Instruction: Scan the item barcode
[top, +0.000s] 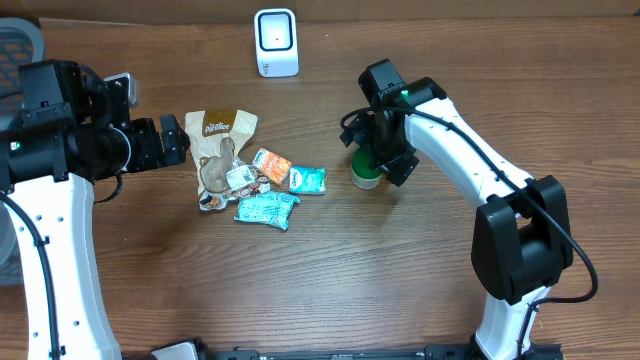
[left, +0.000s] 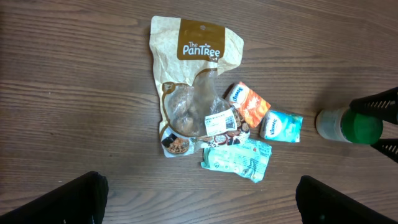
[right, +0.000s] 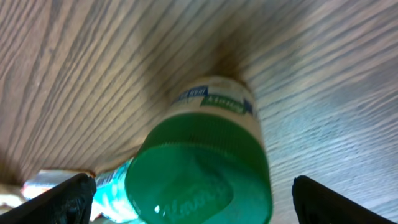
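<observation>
Green-capped white plastic bottle (right: 205, 155): on the brown wooden table (top: 400, 280), right of centre, just beside the pile of snack packets.
Bottle axis: it appears to stand upright on its base, long axis vertical, green cap up toward the right wrist camera. A blue-and-white label band runs round the body below the cap.
Right gripper (right: 199, 198): spread wide, one finger on either side of the cap with a gap on both sides, so it grips nothing.
Right arm pose: reaches in from the table's right edge, elbow bent, wrist pointing down over the bottle.
Left gripper (left: 205, 199): jaws wide apart with bare wood between them.
Left arm pose: held at the left of the table, fingers aimed toward the packets.
Packets: tan "The Pantree" pouch (left: 196, 74), orange packet (left: 249, 104), small teal tissue pack (left: 281, 126) and teal wrapper (left: 237, 158), overlapping or touching.
White box-shaped scanner (top: 275, 42): at the far edge, well apart from the bottle.
</observation>
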